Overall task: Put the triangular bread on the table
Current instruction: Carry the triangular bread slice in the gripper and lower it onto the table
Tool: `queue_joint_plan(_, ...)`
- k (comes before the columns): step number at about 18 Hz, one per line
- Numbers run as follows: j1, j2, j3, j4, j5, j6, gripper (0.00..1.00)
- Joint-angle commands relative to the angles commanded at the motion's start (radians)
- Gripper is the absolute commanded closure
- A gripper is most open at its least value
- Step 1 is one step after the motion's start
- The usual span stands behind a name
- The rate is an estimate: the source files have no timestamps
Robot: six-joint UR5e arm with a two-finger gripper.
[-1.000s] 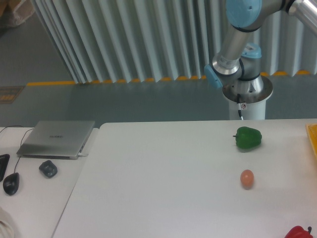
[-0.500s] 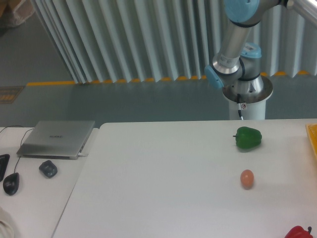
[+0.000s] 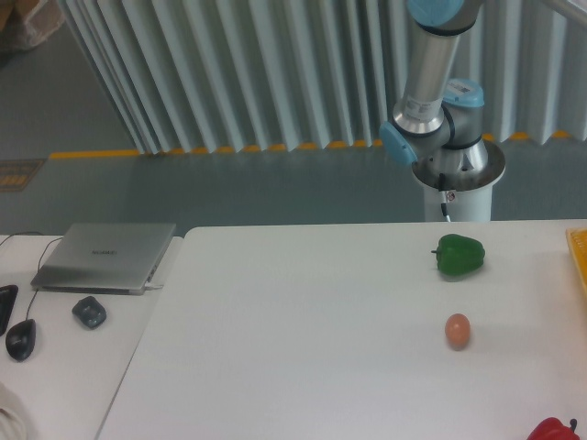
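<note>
Since the earlier frames, only the grey-and-blue robot arm [image 3: 431, 87] has swung, its upper joint rising out of frame. Neither the triangular bread nor the hand is in view. On the large white desk [image 3: 303, 339] sit a green bell pepper [image 3: 459, 256], a small brown egg [image 3: 458, 331] and a red pepper [image 3: 555, 430] at the lower edge.
</note>
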Motion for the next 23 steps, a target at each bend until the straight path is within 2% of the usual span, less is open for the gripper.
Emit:
queue_joint_plan(4,-0.018,0.011,0.005,-0.014,-0.13,-0.097,0.92)
queue_joint_plan(9,-0.058,0.034,0.006,-0.014,-0.147,-0.129,0.92)
queue_joint_plan(12,-0.116,0.035,0.009,-0.005,-0.175,-0.222,0.92)
queue_joint_plan(14,-0.188,0.031,0.009,0.033,-0.178,-0.311,0.92)
queue_joint_plan(17,-0.265,0.02,0.002,0.13,-0.172,-0.463,0.92)
queue_joint_plan(21,-0.288,0.02,-0.008,0.144,-0.167,-0.471,0.92)
queue_joint_plan(23,-0.323,-0.001,-0.009,0.144,-0.112,-0.466,0.92)
